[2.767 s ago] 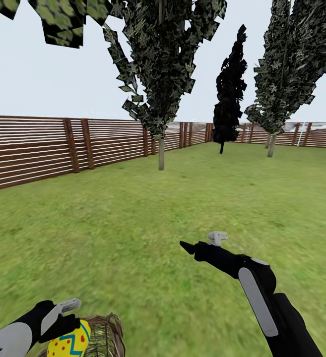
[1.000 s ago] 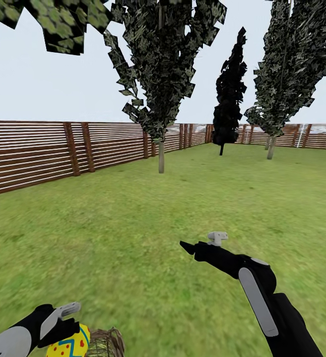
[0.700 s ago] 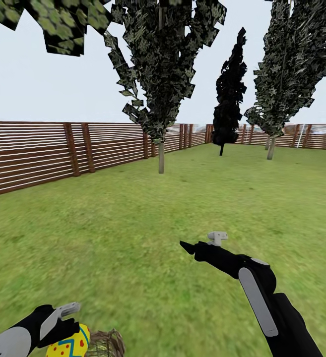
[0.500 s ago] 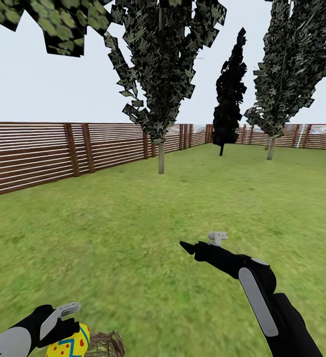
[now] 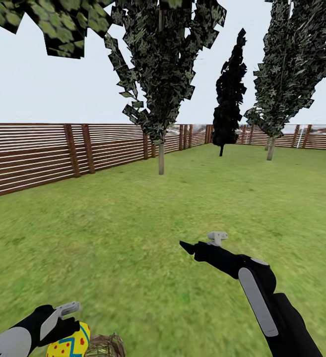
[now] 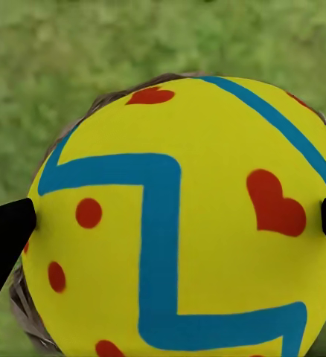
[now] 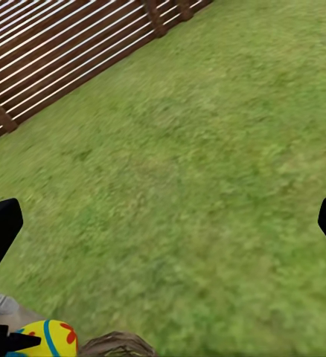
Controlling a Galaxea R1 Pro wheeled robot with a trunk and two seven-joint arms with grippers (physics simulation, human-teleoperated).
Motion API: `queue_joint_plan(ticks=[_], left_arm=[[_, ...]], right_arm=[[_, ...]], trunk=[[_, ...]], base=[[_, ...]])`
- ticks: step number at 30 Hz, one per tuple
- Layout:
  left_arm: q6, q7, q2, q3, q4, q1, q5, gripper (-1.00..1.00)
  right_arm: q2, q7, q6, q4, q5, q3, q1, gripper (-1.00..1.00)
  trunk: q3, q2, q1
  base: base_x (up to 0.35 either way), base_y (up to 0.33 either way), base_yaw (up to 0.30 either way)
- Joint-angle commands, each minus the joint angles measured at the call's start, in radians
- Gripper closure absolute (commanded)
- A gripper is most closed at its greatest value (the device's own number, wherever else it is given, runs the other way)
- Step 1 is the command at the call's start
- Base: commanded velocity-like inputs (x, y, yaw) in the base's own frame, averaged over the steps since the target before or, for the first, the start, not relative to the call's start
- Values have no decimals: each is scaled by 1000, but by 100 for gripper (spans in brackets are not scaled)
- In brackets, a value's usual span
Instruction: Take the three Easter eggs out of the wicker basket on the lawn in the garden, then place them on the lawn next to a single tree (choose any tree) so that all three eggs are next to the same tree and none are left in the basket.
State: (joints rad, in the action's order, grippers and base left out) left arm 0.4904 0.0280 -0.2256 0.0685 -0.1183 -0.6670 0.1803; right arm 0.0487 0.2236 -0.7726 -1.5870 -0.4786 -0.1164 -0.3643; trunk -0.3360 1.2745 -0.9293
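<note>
My left gripper (image 5: 66, 327) is at the lower left of the head view, shut on a yellow Easter egg (image 5: 69, 343) with red hearts and a blue zigzag. In the left wrist view the egg (image 6: 178, 216) sits between the black fingertips (image 6: 7, 230), with the wicker basket's rim (image 6: 107, 98) just behind it. The basket (image 5: 103, 345) is right beside the egg on the lawn (image 5: 133, 223). The other eggs are hidden. My right gripper (image 5: 200, 243) hangs open over bare grass, holding nothing. Egg (image 7: 48, 338) and basket (image 7: 118, 344) also show in the right wrist view.
A brown slatted fence (image 5: 38, 153) rings the garden. A thin-trunked tree (image 5: 161, 158) stands ahead, a black conifer (image 5: 228, 99) behind it and another thin-trunked tree (image 5: 272, 146) at the far right. Blocky green leaves (image 5: 58, 25) hang in at the upper left.
The whole view has shifted a little. The basket has sunk lower in the picture while the egg in my left gripper has kept its place. The right arm has not moved.
</note>
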Motion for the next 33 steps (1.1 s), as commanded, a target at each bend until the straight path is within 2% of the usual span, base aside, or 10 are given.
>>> queue_joint_plan(ticks=[1, 30, 33], left_arm=[[5, 1, 0, 7, -2, 0, 1, 100], [-4, 1, 3, 7, -1, 0, 1, 100], [-4, 1, 3, 7, -1, 1, 1, 100]], right_arm=[[0, 3, -4, -1, 3, 0, -1, -100], [0, 3, -4, -1, 3, 0, -1, -100], [0, 3, -4, -1, 3, -1, -1, -100]], trunk=[[2, -7, 4], [93, -210, 115], [93, -210, 115]], base=[[0, 0, 0], [0, 0, 0], [0, 0, 0]])
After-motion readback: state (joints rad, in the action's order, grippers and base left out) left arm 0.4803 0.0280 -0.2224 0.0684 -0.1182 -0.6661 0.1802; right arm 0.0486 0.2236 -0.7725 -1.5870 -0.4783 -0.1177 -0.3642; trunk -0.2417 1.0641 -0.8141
